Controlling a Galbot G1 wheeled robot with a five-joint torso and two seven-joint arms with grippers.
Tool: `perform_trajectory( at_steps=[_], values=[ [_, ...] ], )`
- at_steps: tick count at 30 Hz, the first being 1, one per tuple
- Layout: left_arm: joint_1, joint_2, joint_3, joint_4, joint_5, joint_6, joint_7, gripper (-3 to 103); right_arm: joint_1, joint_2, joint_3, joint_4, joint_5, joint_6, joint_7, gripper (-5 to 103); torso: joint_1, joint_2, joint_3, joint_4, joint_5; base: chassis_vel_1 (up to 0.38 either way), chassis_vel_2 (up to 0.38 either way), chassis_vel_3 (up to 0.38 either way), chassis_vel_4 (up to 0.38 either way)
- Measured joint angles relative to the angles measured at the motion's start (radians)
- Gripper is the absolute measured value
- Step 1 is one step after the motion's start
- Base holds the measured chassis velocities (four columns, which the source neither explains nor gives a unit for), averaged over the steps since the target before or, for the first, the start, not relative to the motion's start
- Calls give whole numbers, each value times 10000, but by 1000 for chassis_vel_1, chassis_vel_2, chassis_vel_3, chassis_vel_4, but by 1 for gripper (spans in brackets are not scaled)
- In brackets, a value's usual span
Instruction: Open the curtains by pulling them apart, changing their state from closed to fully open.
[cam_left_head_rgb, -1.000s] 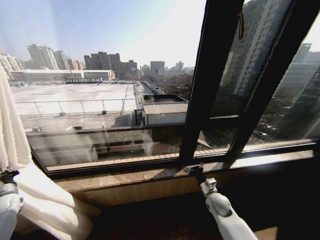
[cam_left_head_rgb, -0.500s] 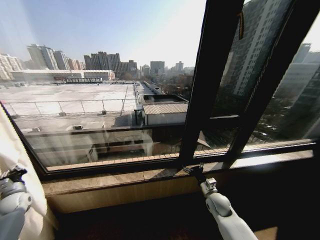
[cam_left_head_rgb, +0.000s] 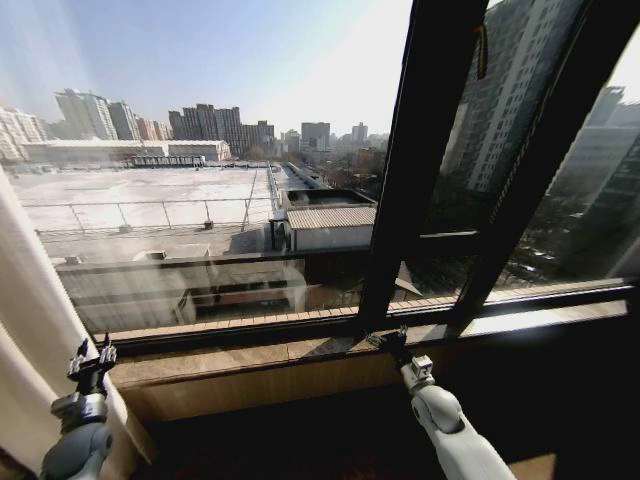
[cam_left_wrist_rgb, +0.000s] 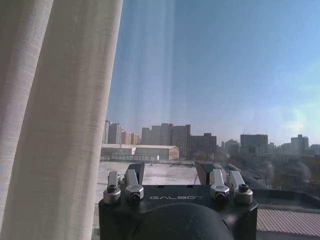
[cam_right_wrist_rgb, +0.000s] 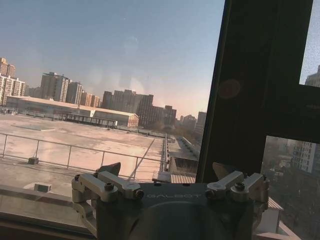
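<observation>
The curtains (cam_left_head_rgb: 25, 330) were gathered at the far left of the head view, a pale pleated panel that hung from the top of the frame down to the floor beside the window (cam_left_head_rgb: 220, 200). Most of the glass was left uncovered, and rooftops and distant towers were seen through it. In the left wrist view the same sheer fabric (cam_left_wrist_rgb: 55, 115) was seen in vertical folds just beside the gripper, with clear glass and sky next to it.

The left gripper (cam_left_head_rgb: 91, 356) was raised at the lower left of the head view, close in front of the curtain's edge and level with the stone window sill (cam_left_head_rgb: 300, 350). Its jaws were spread apart and nothing was held between them; in the left wrist view the two fingertips (cam_left_wrist_rgb: 134, 172) were seen apart with only the city beyond them. Whether the gripper touched the fabric could not be told.

The right gripper (cam_left_head_rgb: 388, 343) was held at the sill, at the foot of the dark window frame (cam_left_head_rgb: 420, 150) near the middle of the view. In the right wrist view its jaws (cam_right_wrist_rgb: 167, 170) were likewise parted and empty, with the dark frame post (cam_right_wrist_rgb: 260, 75) standing just beyond them.
</observation>
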Motion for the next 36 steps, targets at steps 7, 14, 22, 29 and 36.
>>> perform_trajectory(
  at_steps=[7, 14, 22, 29, 36],
  values=[
    [581, -964, 83, -1144, -913, 462, 1650, 88, 0, 0, 0, 0, 0, 0, 0, 100, 0, 1, 0, 0, 0, 0, 0, 0, 0],
    [622, -1355, 489, -1326, -761, 469, 1546, 100, 0, 0, 0, 0, 0, 0, 0, 100, 0, 0, 0, -1, -4, 0, 0, 0, 0],
    [646, -1458, 663, -1335, -372, 277, 1160, 100, 0, 0, 0, 0, 0, 0, 0, 100, 0, 0, 1, 0, -4, 0, 0, 0, 0],
    [653, -1440, 664, -1331, -295, 295, 1086, 100, 0, 0, 0, 0, 0, 0, 0, 100, 0, 0, 0, 0, -4, 0, 0, 0, 0],
    [649, -1423, 664, -1313, -293, 302, 1080, 100, 0, 0, 0, 0, 0, 0, 0, 100, 0, 0, 1, -1, -4, 0, 0, 0, 0]
  ],
)
